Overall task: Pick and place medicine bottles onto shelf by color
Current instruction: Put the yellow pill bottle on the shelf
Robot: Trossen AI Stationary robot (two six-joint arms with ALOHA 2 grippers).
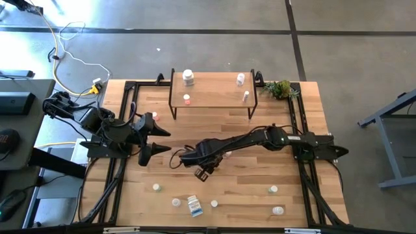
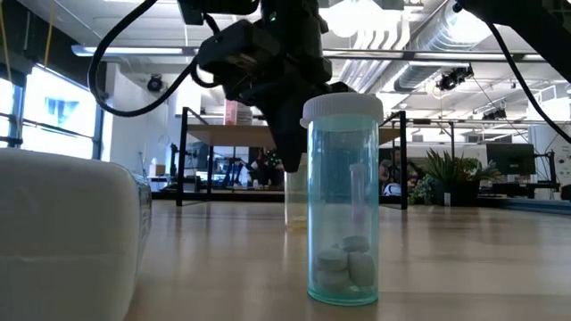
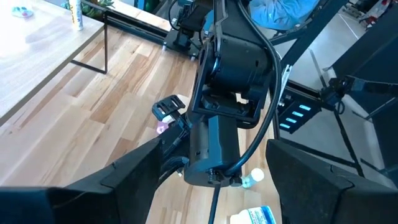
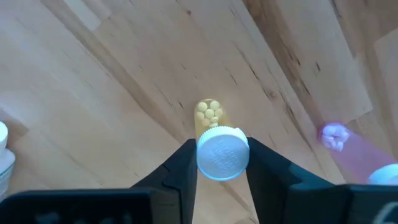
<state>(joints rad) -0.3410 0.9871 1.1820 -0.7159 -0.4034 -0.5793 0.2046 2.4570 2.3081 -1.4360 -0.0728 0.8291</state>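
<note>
Behind tabletop [image 1: 247, 133] (plank-patterned): open hall.

shelf [image 1: 213, 88]: table's far edge, 4 bottles on it | right gripper [image 1: 186, 156]: table's middle | loose bottles [image 1: 194, 205]: near edge

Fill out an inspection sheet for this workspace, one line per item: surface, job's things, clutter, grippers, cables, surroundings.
Surface: plank-patterned wooden tabletop.
Job's things: shelf at the far edge carrying four bottles; yellow-pill bottle between the right gripper's fingers; teal bottle and several more stand loose near the front edge.
Clutter: small green plant beside the shelf.
Grippers: right gripper shut on the yellow-pill bottle mid-table; left gripper open, waiting at the table's left.
Cables: yellow and white leads on the floor.
Surroundings: open workshop, a desk with equipment nearby.
</note>
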